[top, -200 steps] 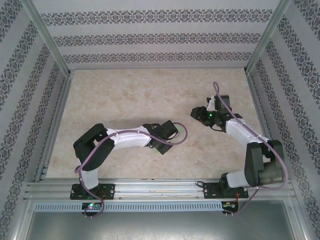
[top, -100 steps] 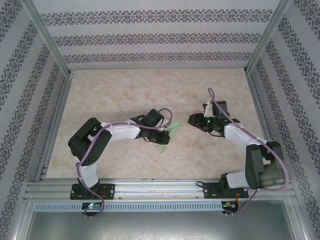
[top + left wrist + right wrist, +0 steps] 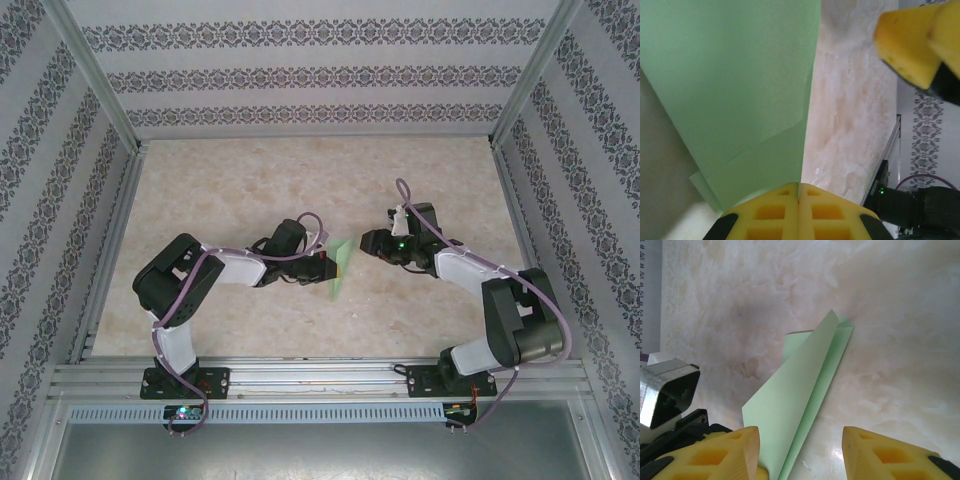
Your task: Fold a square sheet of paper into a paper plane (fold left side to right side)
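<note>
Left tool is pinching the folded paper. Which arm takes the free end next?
Right, likely: right tool is open, aimed at the folded green paper close ahead; left tool is shut on it.

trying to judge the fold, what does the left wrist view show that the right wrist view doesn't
Left wrist: the left jaws shut on the bottom edge of the green paper, a slanted overlapping layer seen up close, and a yellow finger of the right jaws beyond it.
Right wrist: the paper's whole narrow folded outline, coming to a point at the top, with the right jaws standing open at the bottom of the frame.
Both: the light-green paper and the marbled table.
</note>
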You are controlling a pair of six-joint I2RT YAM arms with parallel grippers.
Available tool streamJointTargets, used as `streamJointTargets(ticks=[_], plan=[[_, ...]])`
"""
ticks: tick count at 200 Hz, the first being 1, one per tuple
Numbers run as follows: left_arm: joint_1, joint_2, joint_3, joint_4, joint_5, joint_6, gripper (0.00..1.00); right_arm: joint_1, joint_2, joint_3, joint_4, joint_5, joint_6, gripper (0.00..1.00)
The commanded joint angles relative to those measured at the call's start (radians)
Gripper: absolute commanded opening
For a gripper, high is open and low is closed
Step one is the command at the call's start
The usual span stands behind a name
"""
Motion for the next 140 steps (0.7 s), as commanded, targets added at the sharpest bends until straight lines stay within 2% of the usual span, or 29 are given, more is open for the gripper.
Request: streamJointTargets(ticks=[1, 42, 140], plan=[[0.020, 0.039, -0.031, 0.199, 0.038, -0.105, 0.00, 0.022, 0.027, -0.015, 0.057, 0.010, 0.030, 0.48], [0.027, 0.087, -0.051, 0.314, 0.053, -0.169, 0.00, 0.044, 0.052, -0.010, 0.086, 0.027, 0.061, 0.47], [0.041, 0.115, -0.072, 0.384, 0.053, -0.202, 0.00, 0.090, 0.112, 0.005, 0.147, 0.068, 0.125, 0.45]])
